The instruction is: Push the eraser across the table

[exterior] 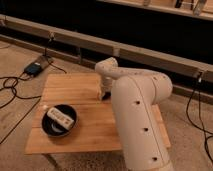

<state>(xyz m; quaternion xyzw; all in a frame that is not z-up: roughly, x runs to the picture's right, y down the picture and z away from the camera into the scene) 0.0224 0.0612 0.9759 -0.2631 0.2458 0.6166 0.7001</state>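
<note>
The light wooden table [75,87] stands in the middle of the camera view. My white arm reaches over its right side from the front. My gripper [103,93] points down at the table top near the middle of the far half. A small dark shape [106,95] lies right at the gripper tip, mostly covered by the arm; it looks like the black eraser, touching or just beside the gripper.
A black round dish [59,121] holding a white strip-shaped device [60,116] sits on the table's front left. A blue box [34,68] and cables [12,85] lie on the floor at the left. A dark wall with a rail runs behind.
</note>
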